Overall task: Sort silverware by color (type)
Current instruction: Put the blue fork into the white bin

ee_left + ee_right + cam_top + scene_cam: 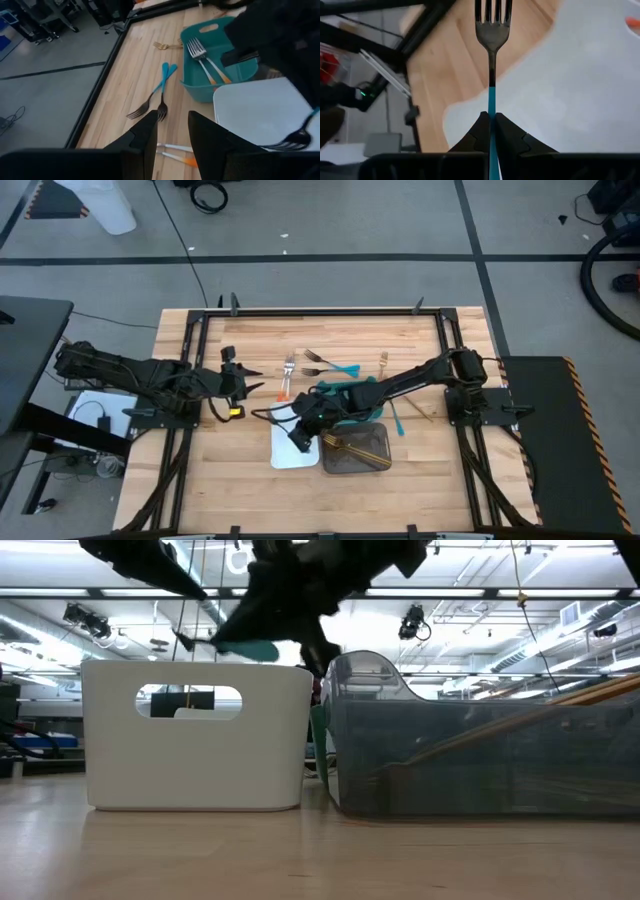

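The right pincer (491, 125) is clamped on a blue-handled fork (491, 55), gripped by the handle w/ tines pointing away from the wrist, and is held above the white tray (284, 452) near the table's (420, 490) front-centre; in the left wrist view the same fork's tines are seen at the tray's edge. The white tray is placed just beside the grey tray (372, 461), in which gold utensils (358, 446) are laid; the teal tray (197, 82) is set just behind both, approx. mid-table, w/ two orange-handled forks (207, 62) lying inside it. The left pincer (171, 131) is held w/ fingers apart and nothing between them, hovering over the table left of the trays. Directly ahead of it two more blue-handled forks (159, 97) are laid on the wood, handles crossing, tines toward the pincer. Just beside its fingers two orange-handled utensils (176, 153) are seen lying on the table, heads hidden. A gold fork (165, 45) is laid on the bare wood farther back, near the teal tray's far corner. Right of the teal tray, a blue-handled piece (396, 420) and another gold utensil (416, 411) are seen in the high view, types not discernible. In the low view the white tray and grey tray are seen side by side, w/ gold handles leaning inside the grey one.
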